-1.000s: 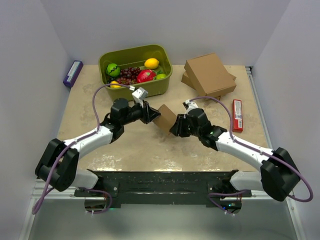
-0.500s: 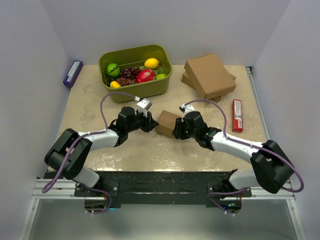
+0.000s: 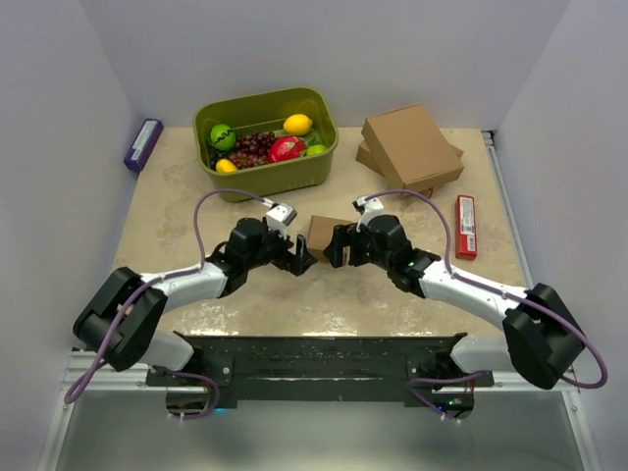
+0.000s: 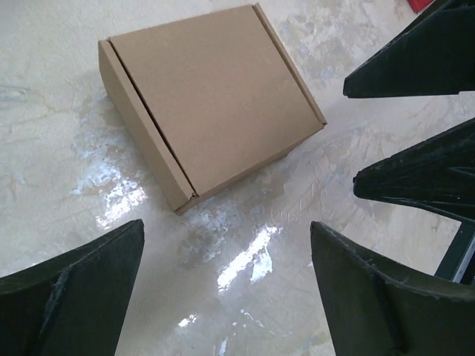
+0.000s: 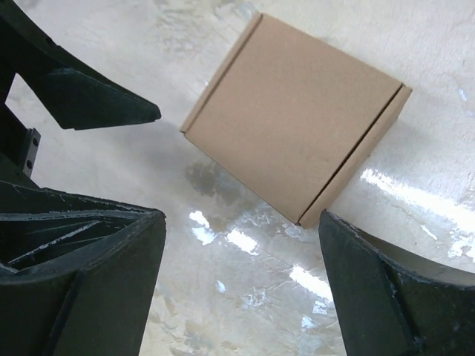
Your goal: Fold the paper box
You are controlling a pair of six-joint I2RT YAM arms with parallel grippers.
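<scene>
Just beyond left gripper (image 4: 226, 225), paper box (image 4: 215, 96)

The small square brown cardboard box (image 4: 215, 96) looks matt and smooth. The pale stone-look table top (image 4: 44, 148) is uneven, with a patchy shine.

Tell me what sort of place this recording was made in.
Probably a robot test booth, not a home: plain white walls close in a small table, with staged props on it, a tub of fruit and stacked cardboard boxes.
</scene>
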